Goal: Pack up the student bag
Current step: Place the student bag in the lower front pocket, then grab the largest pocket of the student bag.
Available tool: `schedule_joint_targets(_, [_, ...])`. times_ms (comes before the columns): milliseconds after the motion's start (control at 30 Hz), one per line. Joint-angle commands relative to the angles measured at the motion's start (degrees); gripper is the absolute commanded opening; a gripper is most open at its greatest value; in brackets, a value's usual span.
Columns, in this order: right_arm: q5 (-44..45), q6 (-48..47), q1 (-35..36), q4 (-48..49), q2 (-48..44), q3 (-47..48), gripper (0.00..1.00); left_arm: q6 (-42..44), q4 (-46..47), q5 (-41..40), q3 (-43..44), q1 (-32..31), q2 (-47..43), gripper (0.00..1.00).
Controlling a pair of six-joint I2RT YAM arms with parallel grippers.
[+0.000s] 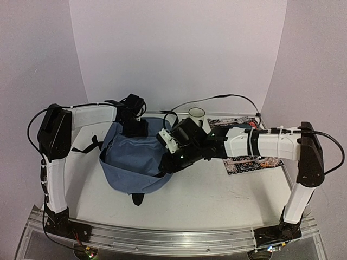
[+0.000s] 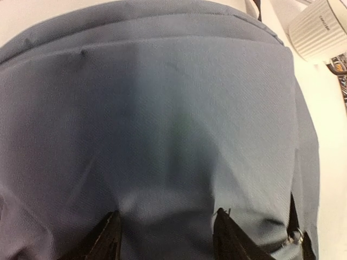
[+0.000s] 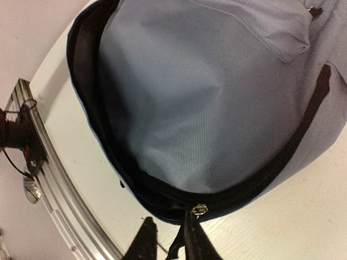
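The student bag [image 1: 133,160] is a slate-blue backpack lying left of the table's middle. Its fabric fills the left wrist view [image 2: 162,108]. My left gripper [image 1: 135,130] is at the bag's far top edge, and its fingers [image 2: 167,214] stand wide apart on the cloth, open. My right gripper [image 1: 165,162] is at the bag's right rim. In the right wrist view its jaws [image 3: 168,225] are slightly apart over bare table, just below the black zipper [image 3: 260,184]. The metal slider [image 3: 199,209] and its black pull strap rest against one finger [image 3: 198,241].
A white ribbed cup [image 1: 197,115] [image 2: 320,30] stands behind the bag. A patterned flat item [image 1: 246,162] lies under my right arm. A black strap [image 1: 87,147] trails off the bag's left side. The metal rail at the table's near edge [image 3: 59,179] runs close by.
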Motion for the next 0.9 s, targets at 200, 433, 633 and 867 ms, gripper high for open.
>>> schedule_joint_targets(200, [3.40, 6.15, -5.51, -5.75, -7.04, 0.92, 0.50, -2.58, -3.20, 6.59, -10.82, -4.96, -17.31, 0.79])
schedule_joint_targets(433, [0.49, 11.33, -10.83, -4.26, -6.36, -1.97, 0.64, -8.38, -3.29, 11.12, -16.07, -13.98, -22.22, 0.81])
schedule_joint_targets(633, [-3.89, 15.17, -12.54, 1.55, -3.98, -4.14, 0.71, -11.02, -3.28, 17.33, -20.38, -15.78, -25.57, 0.74])
schedule_joint_targets(867, [-7.60, 19.83, -13.15, 7.54, -0.77, -5.81, 0.76, -11.30, -3.28, 22.77, -23.53, -15.91, -27.06, 0.69])
